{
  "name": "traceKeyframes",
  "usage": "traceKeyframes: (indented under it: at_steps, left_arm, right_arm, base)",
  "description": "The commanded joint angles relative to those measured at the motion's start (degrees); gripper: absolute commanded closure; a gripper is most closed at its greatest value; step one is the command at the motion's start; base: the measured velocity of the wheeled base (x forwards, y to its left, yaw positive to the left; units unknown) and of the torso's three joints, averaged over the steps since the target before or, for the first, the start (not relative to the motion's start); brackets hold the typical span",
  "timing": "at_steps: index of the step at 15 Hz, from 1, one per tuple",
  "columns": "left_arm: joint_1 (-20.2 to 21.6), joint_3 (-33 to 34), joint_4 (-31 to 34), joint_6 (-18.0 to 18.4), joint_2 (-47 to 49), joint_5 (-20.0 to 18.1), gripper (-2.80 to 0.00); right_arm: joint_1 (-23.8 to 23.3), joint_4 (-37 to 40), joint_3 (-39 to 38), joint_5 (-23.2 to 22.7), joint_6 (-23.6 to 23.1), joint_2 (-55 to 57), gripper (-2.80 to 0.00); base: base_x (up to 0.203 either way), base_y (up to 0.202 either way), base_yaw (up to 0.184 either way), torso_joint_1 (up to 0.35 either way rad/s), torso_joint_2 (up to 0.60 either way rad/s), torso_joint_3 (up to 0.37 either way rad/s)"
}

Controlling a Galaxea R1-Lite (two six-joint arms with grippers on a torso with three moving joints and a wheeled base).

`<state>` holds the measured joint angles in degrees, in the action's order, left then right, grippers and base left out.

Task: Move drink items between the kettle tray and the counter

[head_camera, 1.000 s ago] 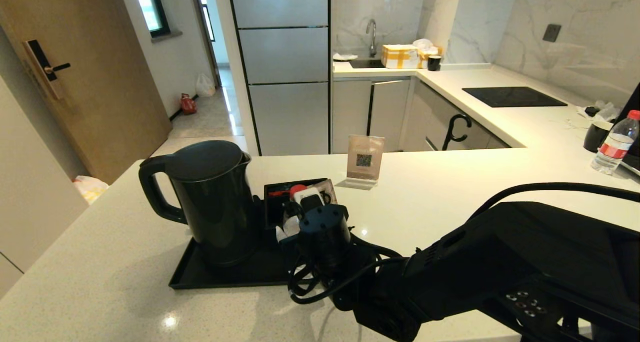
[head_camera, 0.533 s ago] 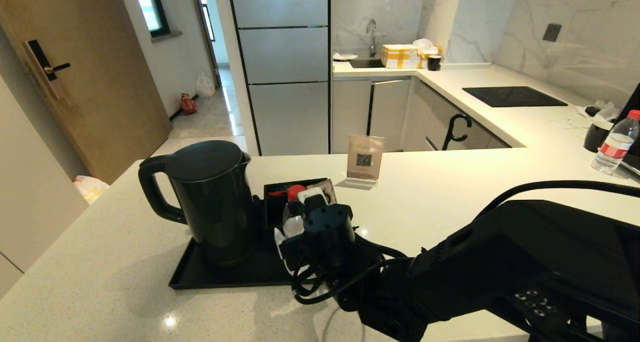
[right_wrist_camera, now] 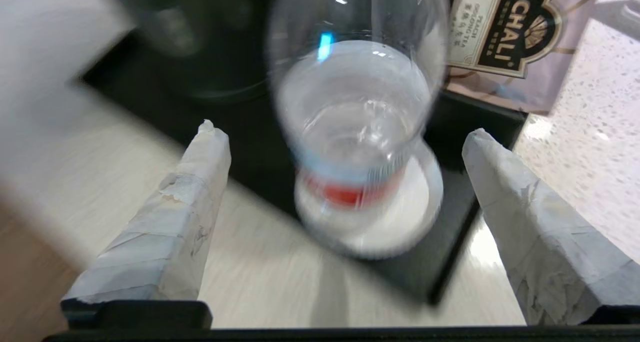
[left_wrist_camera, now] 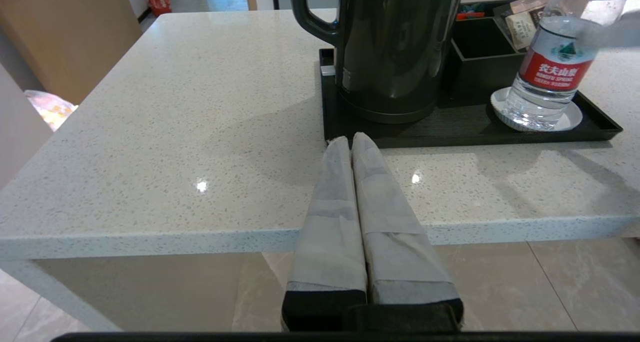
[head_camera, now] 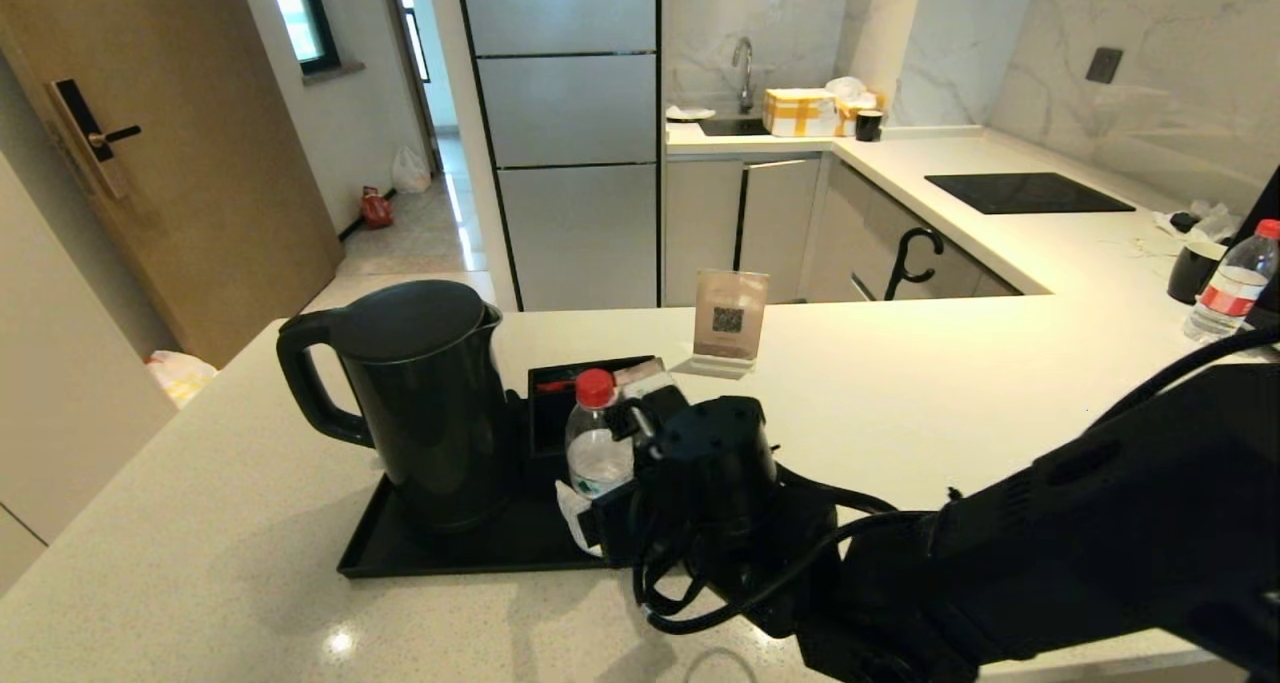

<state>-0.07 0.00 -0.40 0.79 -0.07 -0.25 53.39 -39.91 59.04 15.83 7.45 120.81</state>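
The black kettle (head_camera: 420, 403) stands on its base at the left of the kettle tray (head_camera: 450, 548) on the counter (head_camera: 900, 383). A clear water bottle (head_camera: 595, 438) with red cap and red label stands upright on the white coaster (left_wrist_camera: 570, 119) at the tray's right end. My right gripper (right_wrist_camera: 345, 131) is open just short of that bottle (right_wrist_camera: 355, 111), one finger to each side and neither touching it. My left gripper (left_wrist_camera: 352, 139) is shut and empty, low at the counter's front edge before the tray.
A black compartment box (head_camera: 560, 403) with a pale tea sachet (right_wrist_camera: 505, 31) sits behind the bottle. A QR sign (head_camera: 728, 323) stands mid-counter. Far right stand a second bottle (head_camera: 1232, 288) and a black mug (head_camera: 1192, 271); the cooktop (head_camera: 1025, 193) lies beyond.
My right arm has drawn back to the right and toward me. The bottle now shows more fully on the coaster. The kettle has not moved.
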Motion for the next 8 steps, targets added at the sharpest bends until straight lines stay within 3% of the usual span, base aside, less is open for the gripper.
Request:
traceKeyframes:
  at_steps: [1,5,8]
  left_arm:
    - [0.0,0.0,0.0,0.0,0.1,0.0,0.0]
    - [0.0,0.0,0.0,0.0,0.1,0.0,0.0]
    - [0.0,0.0,0.0,0.0,0.1,0.0,0.0]
  right_arm:
    - [0.1,2.2,-3.7,-2.5,0.0,-10.1,-2.8]
    - [-0.8,9.6,-11.2,-6.1,-1.0,-26.6,-2.8]
    - [-9.2,18.5,-14.6,-9.6,-4.7,-39.0,-2.8]
  base:
    - [0.0,0.0,0.0,0.0,0.0,0.0]
    - [0.0,0.0,0.0,0.0,0.0,0.0]
    - [0.0,0.0,0.0,0.0,0.0,0.0]
